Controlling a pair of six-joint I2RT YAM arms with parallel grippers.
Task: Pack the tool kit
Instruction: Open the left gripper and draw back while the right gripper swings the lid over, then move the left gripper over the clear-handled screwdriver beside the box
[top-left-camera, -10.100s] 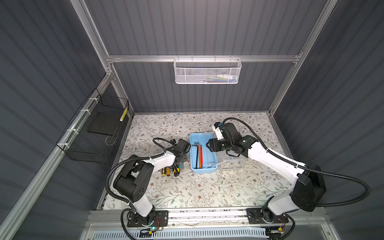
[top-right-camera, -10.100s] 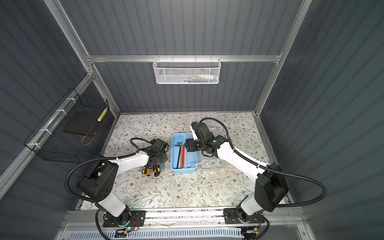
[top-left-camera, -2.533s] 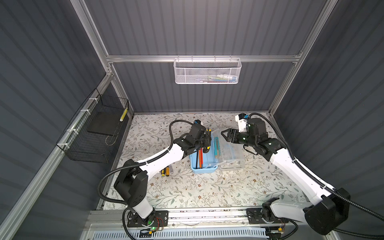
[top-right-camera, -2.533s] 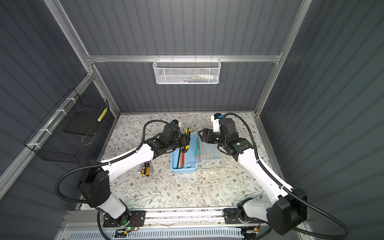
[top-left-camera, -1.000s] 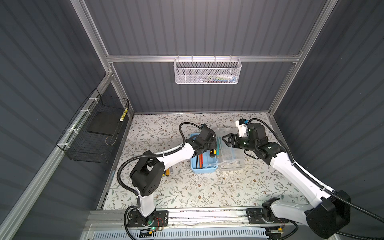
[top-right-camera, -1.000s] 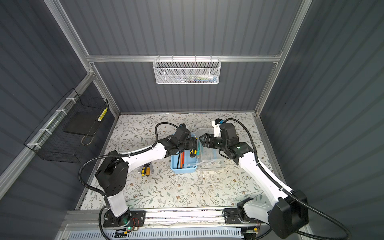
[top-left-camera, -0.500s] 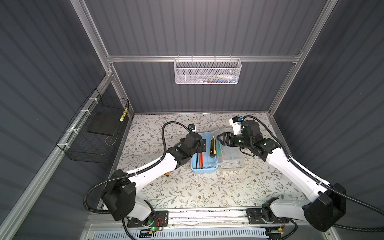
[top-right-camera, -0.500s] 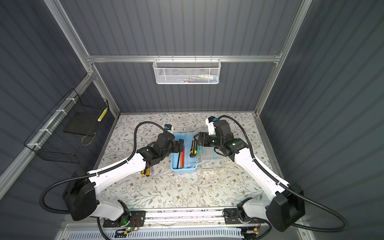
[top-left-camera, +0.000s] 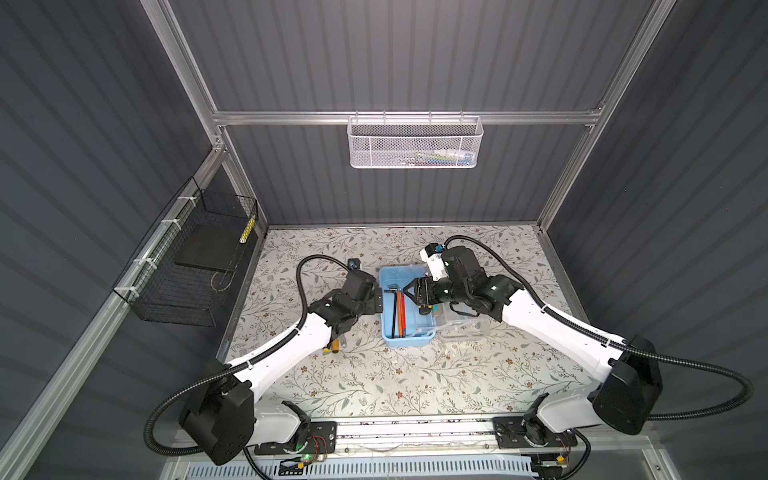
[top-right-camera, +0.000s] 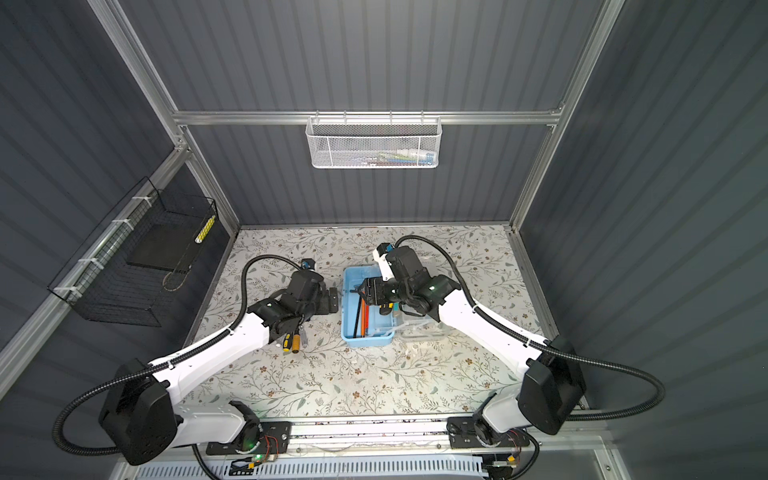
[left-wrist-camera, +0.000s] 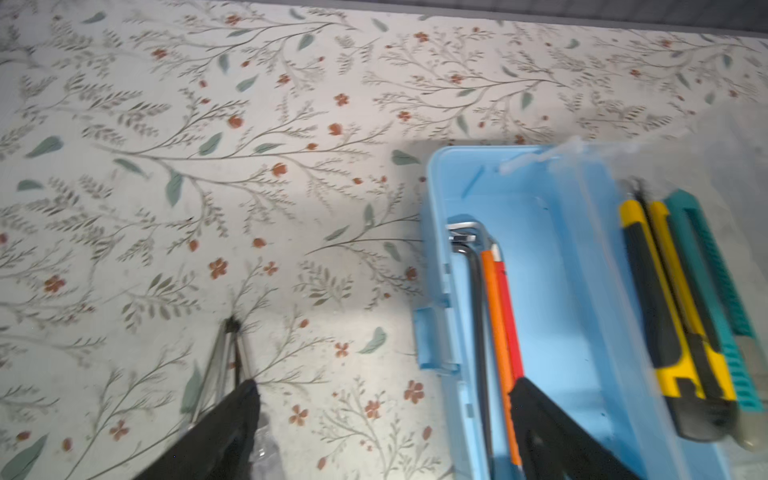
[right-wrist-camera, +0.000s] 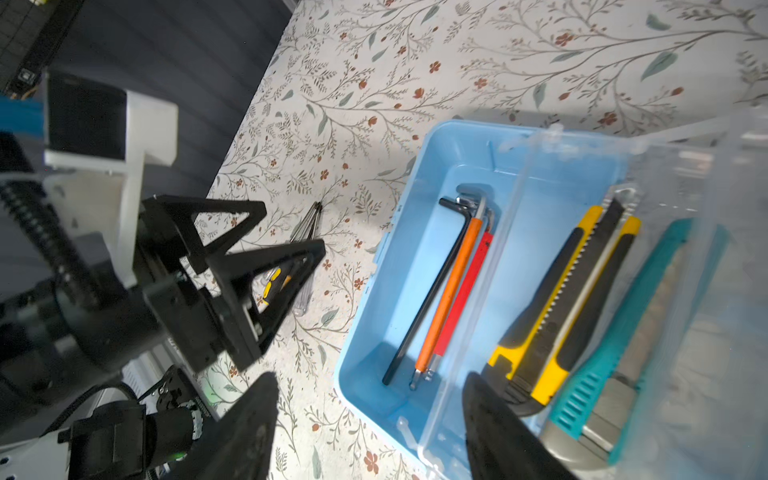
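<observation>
Left wrist: screwdrivers beside light-blue box

Dim walls, bright tabletop, soft shadows, utility knives motion-blurred at left wrist

We see a white mesh basket hanging from an aluminium rail on the back wall. It holds a few small coloured items, too small for us to name. On the left wall hangs a black wire basket. Inside it a flat black pad lies on the bottom, and a yellow striped stick leans in a far corner. Below, a floral-patterned tabletop spreads between dark ribbed walls.
</observation>
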